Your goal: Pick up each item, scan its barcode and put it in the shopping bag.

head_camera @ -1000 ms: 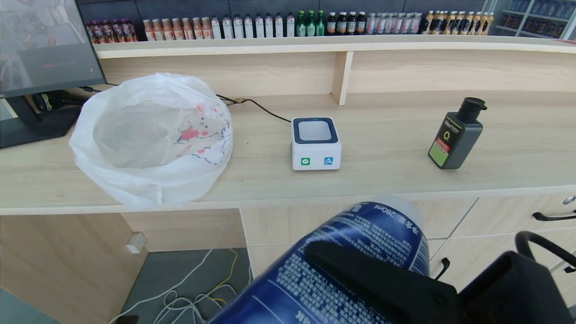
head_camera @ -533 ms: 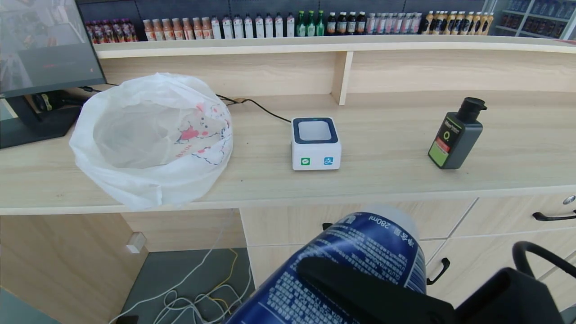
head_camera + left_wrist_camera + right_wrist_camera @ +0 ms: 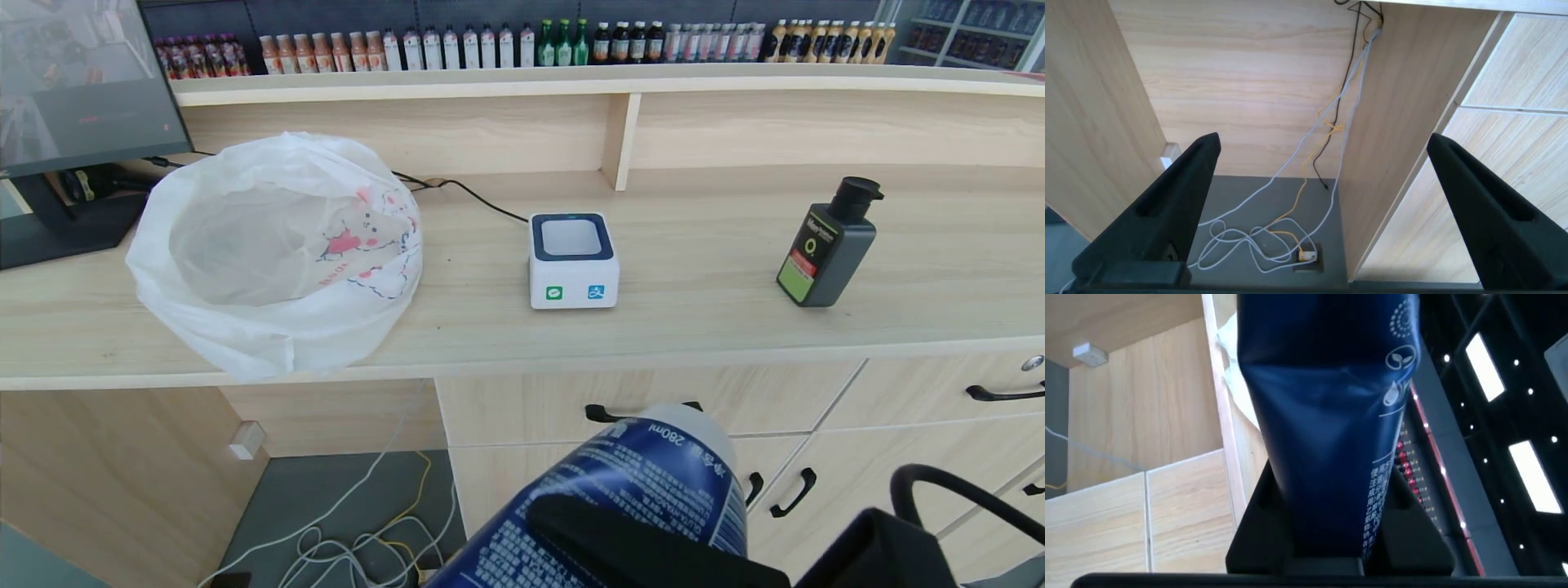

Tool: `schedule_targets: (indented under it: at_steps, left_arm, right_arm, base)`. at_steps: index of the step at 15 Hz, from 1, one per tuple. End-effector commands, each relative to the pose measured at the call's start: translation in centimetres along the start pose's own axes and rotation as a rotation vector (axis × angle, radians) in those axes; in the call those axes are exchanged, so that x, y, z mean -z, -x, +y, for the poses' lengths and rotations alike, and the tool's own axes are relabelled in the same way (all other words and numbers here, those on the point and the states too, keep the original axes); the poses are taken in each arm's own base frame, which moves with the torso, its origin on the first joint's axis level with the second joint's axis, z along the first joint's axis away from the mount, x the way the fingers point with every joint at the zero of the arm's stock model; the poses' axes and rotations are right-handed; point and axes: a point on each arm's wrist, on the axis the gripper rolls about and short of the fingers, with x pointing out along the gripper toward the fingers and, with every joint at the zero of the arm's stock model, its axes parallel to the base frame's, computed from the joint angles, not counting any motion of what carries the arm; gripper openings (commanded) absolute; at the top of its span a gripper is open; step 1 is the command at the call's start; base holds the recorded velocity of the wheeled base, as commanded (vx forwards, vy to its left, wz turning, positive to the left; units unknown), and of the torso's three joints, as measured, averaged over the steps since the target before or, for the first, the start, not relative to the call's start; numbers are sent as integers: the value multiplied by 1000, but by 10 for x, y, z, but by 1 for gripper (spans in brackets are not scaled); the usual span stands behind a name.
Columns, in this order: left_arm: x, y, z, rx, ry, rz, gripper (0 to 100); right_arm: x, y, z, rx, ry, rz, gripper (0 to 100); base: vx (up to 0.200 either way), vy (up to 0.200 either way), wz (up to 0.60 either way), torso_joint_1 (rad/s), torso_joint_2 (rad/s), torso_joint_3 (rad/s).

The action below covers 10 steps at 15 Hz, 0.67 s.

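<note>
A dark blue bottle (image 3: pixel 629 490) with white print and a pale cap is held low in front of the counter, below its front edge, with my right gripper (image 3: pixel 653 547) shut on its body. The right wrist view has the same blue bottle (image 3: pixel 1323 416) running up from between that gripper's (image 3: pixel 1327 539) fingers. The white shopping bag (image 3: pixel 273 245) stands open on the counter's left. A white scanner (image 3: pixel 571 260) sits mid-counter. A grey pump bottle (image 3: pixel 826 245) stands upright to the right. My left gripper (image 3: pixel 1323 220) hangs open under the counter with nothing in it.
The wooden counter (image 3: pixel 702 327) has a raised back shelf and a monitor (image 3: pixel 77 82) at its far left. Drawers with black handles (image 3: pixel 1004 392) are below on the right. Loose cables (image 3: pixel 343 539) lie on the floor under the counter.
My right gripper has dropped lower and slightly left with the blue bottle in it. Everything on the counter has stayed put.
</note>
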Motion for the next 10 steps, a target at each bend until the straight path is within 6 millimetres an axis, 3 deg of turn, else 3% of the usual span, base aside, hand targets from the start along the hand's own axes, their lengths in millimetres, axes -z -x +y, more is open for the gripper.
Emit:
schedule_targets:
  at_steps: [1, 2, 5, 10]
  left_arm:
    - [0, 0, 0, 0, 0, -1, 100]
    - [0, 0, 0, -2, 0, -1, 100]
    - [0, 0, 0, 0, 0, -1, 100]
    - [0, 0, 0, 0, 0, -1, 100]
  right_arm:
    - [16, -3, 4, -11, -18, 64, 0]
    - [17, -4, 4, -11, -21, 69, 0]
    - [46, -5, 12, -22, -164, 188, 0]
    - [61, -11, -10, 117, -470, 231, 0]
  base:
    - [0, 0, 0, 0, 0, 0]
    - [0, 0, 0, 0, 0, 0]
    - [0, 0, 0, 0, 0, 0]
    - [0, 0, 0, 0, 0, 0]
